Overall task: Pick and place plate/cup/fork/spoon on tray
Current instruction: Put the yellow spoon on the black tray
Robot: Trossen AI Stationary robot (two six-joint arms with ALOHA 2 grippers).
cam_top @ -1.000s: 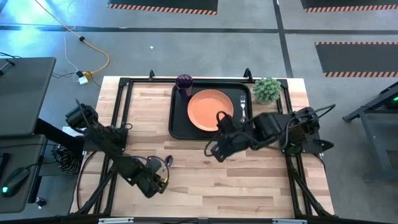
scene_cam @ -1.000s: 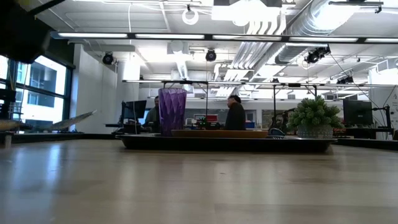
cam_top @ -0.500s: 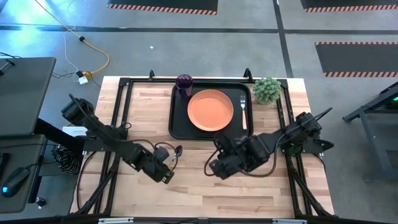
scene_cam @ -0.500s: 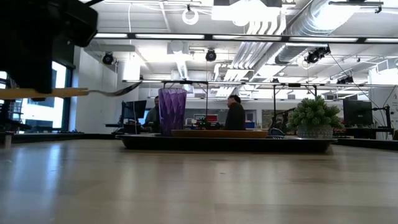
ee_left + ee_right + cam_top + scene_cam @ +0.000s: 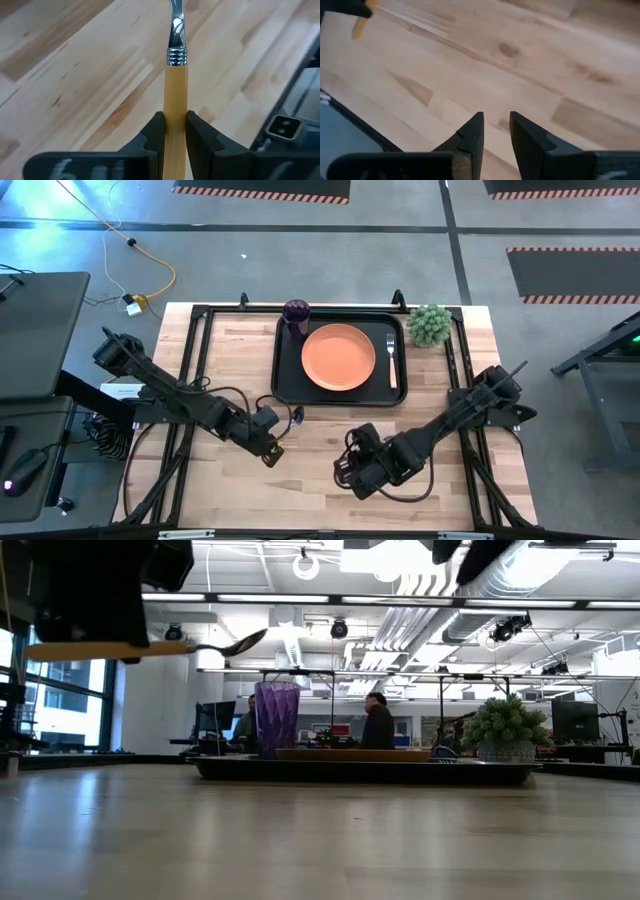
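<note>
The left claw (image 5: 272, 432) is pinched shut on the slim orange handle of the small spoon (image 5: 175, 100), whose silver metal bowl points toward the large black rectangular tray (image 5: 283, 370) with rounded corners and a raised rim. In the low view the spoon (image 5: 160, 646) hangs level, well above the pale wooden table (image 5: 230, 350), and in the high view it sits just off the tray's near left corner, not over it. From the left wrist the two dark fingers (image 5: 156, 131) press the handle from both sides, with the metal collar and neck reaching out past them.

On the tray lies the round flat orange plate (image 5: 338, 357) with its raised rim, near the middle. The small fork (image 5: 391, 359) with silver tines and an orange handle lies on the tray just to the plate's right. The small dark purple cup (image 5: 296, 313) stands at the tray's far left corner, though whether it touches the rim is hard to make out.

The right claw (image 5: 352, 472) moves above the bare table in front of the tray, its fingers (image 5: 472, 131) a narrow gap apart and holding nothing.

A small green potted plant (image 5: 430, 324) stands off the tray's far right corner.
</note>
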